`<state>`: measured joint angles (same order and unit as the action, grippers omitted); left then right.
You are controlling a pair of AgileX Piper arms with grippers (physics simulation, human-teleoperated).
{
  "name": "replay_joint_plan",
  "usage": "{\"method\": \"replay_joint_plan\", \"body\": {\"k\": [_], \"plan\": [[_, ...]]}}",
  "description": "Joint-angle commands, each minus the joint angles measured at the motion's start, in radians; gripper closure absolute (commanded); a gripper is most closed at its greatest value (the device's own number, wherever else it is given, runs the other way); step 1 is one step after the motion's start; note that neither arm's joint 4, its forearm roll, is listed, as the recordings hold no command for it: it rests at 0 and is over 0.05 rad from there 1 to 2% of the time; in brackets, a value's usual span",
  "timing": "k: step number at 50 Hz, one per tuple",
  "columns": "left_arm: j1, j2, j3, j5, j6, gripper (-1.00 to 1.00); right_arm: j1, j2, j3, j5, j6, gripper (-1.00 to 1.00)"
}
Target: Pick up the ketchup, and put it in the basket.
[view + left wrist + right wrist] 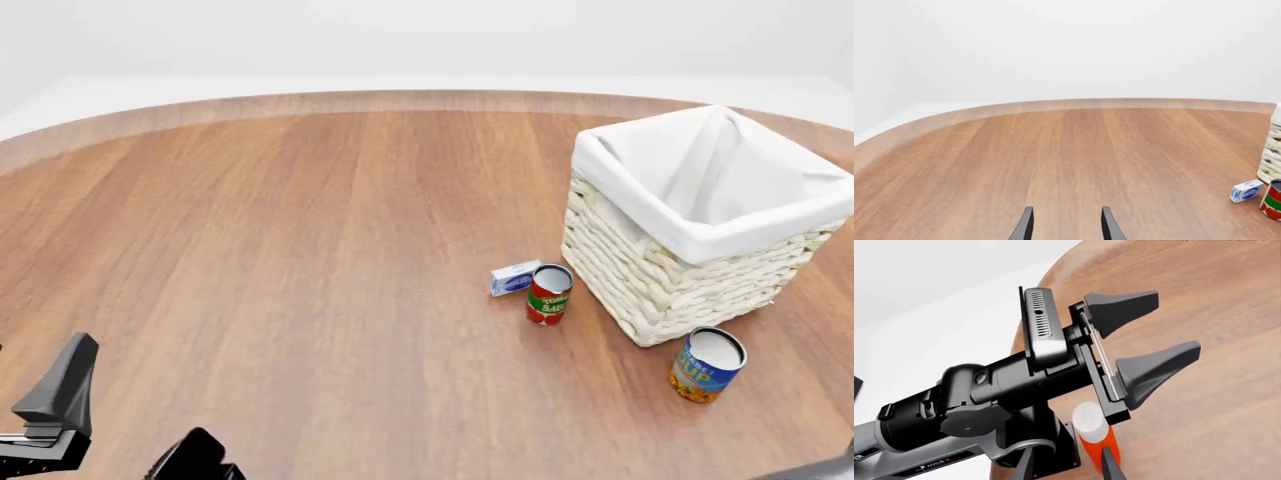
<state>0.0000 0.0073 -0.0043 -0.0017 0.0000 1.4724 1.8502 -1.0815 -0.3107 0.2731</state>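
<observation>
1. Broadly, the wooden table (294, 260) carries the wicker basket (667, 270) toward its right edge, upright and lined with white cloth.
2. The left arm lies low at the near left corner, its claw (1147, 347) spread wide with nothing between the fingers.
3. The right claw (1066, 462) holds its fingers open by the ketchup bottle (1095, 437), white cap pointing away, near the left arm.
4. A red tomato can (549, 294) and a small blue box (513, 278) stand just beside the basket's near left side; a blue-yellow can (706, 365) is at its near corner.
</observation>
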Motion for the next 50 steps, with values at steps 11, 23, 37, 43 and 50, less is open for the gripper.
{"method": "replay_joint_plan", "body": {"k": [11,23,37,43,50], "plan": [[0.0,0.0,0.0,0.0,0.0,-1.0,-0.028,0.034,-0.042,0.012,-0.015,-1.0],[0.0,0.0,0.0,0.0,0.0,-1.0,-0.042,0.056,-0.069,0.026,-0.025,-1.0],[0.0,0.0,0.0,0.0,0.0,-1.0,-0.051,0.076,-0.091,0.046,-0.024,-1.0],[0.0,0.0,0.0,0.0,0.0,-1.0,-0.052,0.077,-0.093,0.047,-0.024,-1.0],[0.0,0.0,0.0,0.0,0.0,-1.0,-0.079,0.109,-0.13,0.073,-0.025,-1.0]]}}
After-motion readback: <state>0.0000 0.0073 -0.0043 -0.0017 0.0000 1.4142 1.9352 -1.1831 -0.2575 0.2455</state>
